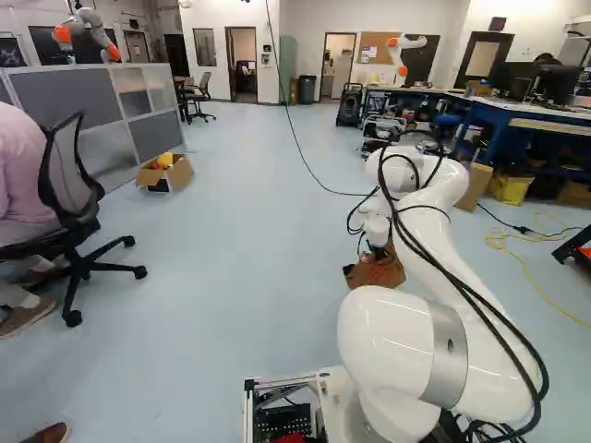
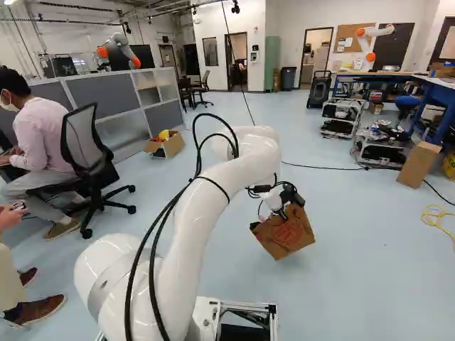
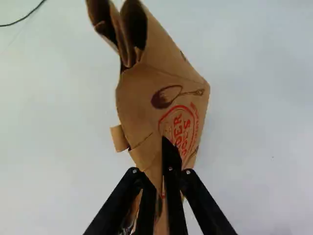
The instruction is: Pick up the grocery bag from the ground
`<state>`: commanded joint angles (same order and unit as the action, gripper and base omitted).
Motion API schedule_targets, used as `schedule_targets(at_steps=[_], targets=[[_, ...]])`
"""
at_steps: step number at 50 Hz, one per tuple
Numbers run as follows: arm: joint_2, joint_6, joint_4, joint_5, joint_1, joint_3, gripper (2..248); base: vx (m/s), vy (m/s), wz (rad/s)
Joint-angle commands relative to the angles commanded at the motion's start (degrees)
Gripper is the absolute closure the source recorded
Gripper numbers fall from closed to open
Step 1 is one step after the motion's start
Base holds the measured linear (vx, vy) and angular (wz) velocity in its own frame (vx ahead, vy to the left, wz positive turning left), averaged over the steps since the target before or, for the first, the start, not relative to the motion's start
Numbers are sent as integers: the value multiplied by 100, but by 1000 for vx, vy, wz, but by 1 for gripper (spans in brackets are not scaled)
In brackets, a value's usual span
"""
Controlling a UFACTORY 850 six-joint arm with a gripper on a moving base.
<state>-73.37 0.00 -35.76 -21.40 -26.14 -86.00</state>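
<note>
Narrowed on a fold of brown paper, the claw [image 3: 161, 171] has the grocery bag [image 2: 288, 234] pinched between its fingers, and I'd say the grip is real, not just a touch. The bag hangs askew beneath it, one corner dipping lowest, and looks to me to be up off the floor [image 2: 355, 284]. Behind the claw the white arm [image 2: 231, 170] bends back over toward its base; out past the bag, a cardboard box [image 2: 166, 147] sits by the grey partition [image 2: 114, 104], well apart from the work. So the grasp is made and the lift seems well under way, perhaps all but done; what's left is holding it steady, maybe raising it higher. Thin paper could tear or slip if the load is heavy. Part of the far finger is lost behind the paper, the arm crowds the bag in the left base view, and I can't tell what's inside.
</note>
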Motion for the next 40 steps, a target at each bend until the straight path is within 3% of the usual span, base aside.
schedule_targets(at_steps=[15,40], targets=[[928,0,0,-1080,162,1166,228,0,0,0],[2486,0,0,-2644,623,2965,228,0,0,0]])
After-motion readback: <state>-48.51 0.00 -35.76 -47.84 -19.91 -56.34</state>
